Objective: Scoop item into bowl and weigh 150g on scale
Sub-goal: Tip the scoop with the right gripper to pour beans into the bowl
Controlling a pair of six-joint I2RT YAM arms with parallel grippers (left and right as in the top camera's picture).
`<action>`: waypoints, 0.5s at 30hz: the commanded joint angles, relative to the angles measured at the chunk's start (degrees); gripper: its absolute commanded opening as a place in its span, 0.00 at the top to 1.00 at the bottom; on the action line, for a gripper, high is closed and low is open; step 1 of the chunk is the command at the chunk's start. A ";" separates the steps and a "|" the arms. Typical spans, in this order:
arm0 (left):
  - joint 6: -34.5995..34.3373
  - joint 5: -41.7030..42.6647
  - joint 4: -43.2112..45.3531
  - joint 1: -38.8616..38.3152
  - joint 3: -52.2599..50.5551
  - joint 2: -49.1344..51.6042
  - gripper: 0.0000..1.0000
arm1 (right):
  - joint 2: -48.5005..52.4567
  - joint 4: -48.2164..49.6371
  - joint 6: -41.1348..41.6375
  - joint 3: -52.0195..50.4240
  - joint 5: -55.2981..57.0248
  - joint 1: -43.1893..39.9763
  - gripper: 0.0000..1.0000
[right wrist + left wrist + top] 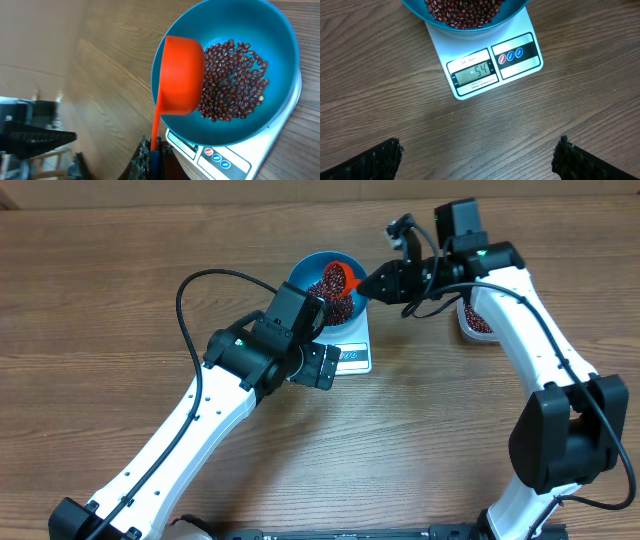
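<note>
Pouring step: right pincer (152, 155) grips the red scoop (182, 75), tipped over the beans (335, 305) in the blue bowl (298, 275) on the scale (358, 340), upper centre overhead. Left pincer (479, 150) gapes wide. Seems far short; another scoopful needed.

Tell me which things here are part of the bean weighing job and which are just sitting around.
In use: red-brown beans, blue bowl, kitchen scale, red scoop held by the right gripper, clear bean tub.
Just there: left gripper, open and empty; left arm's black cable; wooden table.
</note>
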 commanded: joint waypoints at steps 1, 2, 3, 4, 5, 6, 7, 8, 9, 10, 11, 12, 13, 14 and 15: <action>0.83 -0.57 0.11 0.04 -0.35 -0.48 0.01 | -2.47 -0.20 -0.04 2.36 7.65 2.51 0.96; 0.83 -0.57 0.11 0.04 -0.35 -0.48 0.01 | -2.47 -0.22 -0.04 2.43 9.01 2.99 0.96; 0.83 -0.57 0.11 0.04 -0.35 -0.48 0.00 | -2.47 -0.24 -0.02 2.51 10.82 3.56 0.96; 0.83 -0.57 0.11 0.04 -0.35 -0.48 0.00 | -2.47 -0.26 -0.02 2.51 12.52 4.04 0.96; 0.83 -0.57 0.11 0.04 -0.35 -0.48 0.01 | -2.49 -0.37 -0.02 2.51 13.75 4.39 0.96; 0.83 -0.57 0.11 0.04 -0.35 -0.48 0.00 | -2.49 -0.44 -0.02 2.51 14.69 4.63 0.96; 0.83 -0.57 0.11 0.04 -0.35 -0.48 0.01 | -2.49 -0.52 0.00 2.51 15.32 4.76 0.97; 0.83 -0.57 0.11 0.04 -0.35 -0.48 0.01 | -2.49 -0.63 -0.02 2.51 15.72 4.79 0.97; 0.83 -0.57 0.11 0.04 -0.35 -0.48 0.01 | -2.49 -0.70 -0.02 2.51 15.96 4.79 0.96; 0.83 -0.57 0.11 0.04 -0.35 -0.48 0.00 | -2.49 -0.83 -0.04 2.51 16.15 4.76 0.96; 0.83 -0.57 0.11 0.04 -0.35 -0.48 0.01 | -2.49 -0.90 -0.04 2.51 16.35 4.76 0.97; 0.83 -0.57 0.11 0.04 -0.35 -0.48 0.00 | -2.49 -1.07 -0.37 2.51 16.59 4.76 0.97; 0.83 -0.57 0.11 0.04 -0.35 -0.48 0.00 | -2.49 -1.25 -0.70 2.51 16.65 4.79 0.96; 0.83 -0.57 0.11 0.04 -0.35 -0.48 0.01 | -2.49 -1.31 -0.68 2.51 16.96 4.79 0.96; 0.83 -0.57 0.11 0.04 -0.35 -0.48 0.00 | -2.49 -1.31 -0.70 2.51 16.98 4.83 0.96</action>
